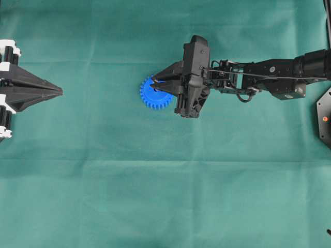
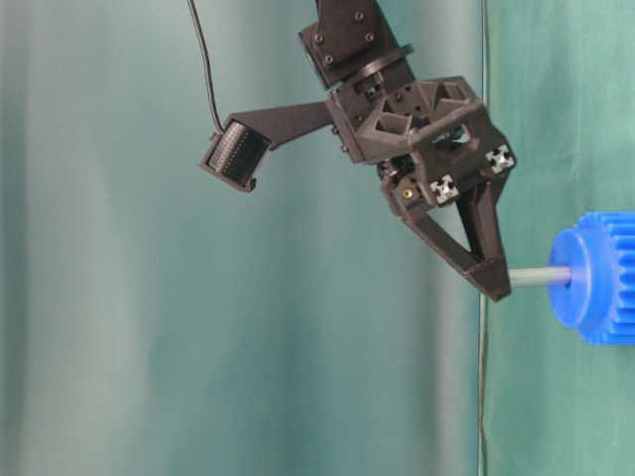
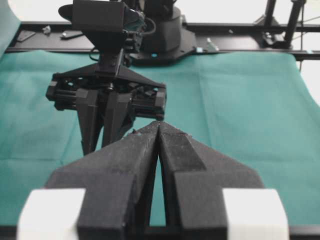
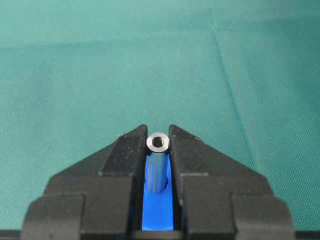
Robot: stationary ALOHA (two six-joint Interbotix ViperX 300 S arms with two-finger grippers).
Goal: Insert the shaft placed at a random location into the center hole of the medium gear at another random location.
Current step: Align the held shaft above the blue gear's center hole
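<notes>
The medium gear (image 1: pixel 153 96), bright blue, lies flat on the green cloth near the middle. My right gripper (image 1: pixel 153 81) hangs over it, shut on the upper end of the shaft (image 4: pixel 158 150), a silvery pin standing upright. In the table-level view the shaft (image 2: pixel 541 276) runs from the fingertips (image 2: pixel 493 283) into the gear's raised hub (image 2: pixel 573 288). In the right wrist view its lower end sits in the center hole (image 4: pixel 166 185), with the blue gear (image 4: pixel 157 212) below between the fingers. My left gripper (image 1: pixel 61 92) rests at the left edge, shut and empty (image 3: pixel 159 125), pointing toward the right gripper (image 3: pixel 107 117).
Green cloth (image 1: pixel 165 196) covers the whole table, with faint fold lines. A black device with a red light (image 1: pixel 325 119) sits at the right edge. The right arm's base and black frame rails (image 3: pixel 165 40) stand at the far side.
</notes>
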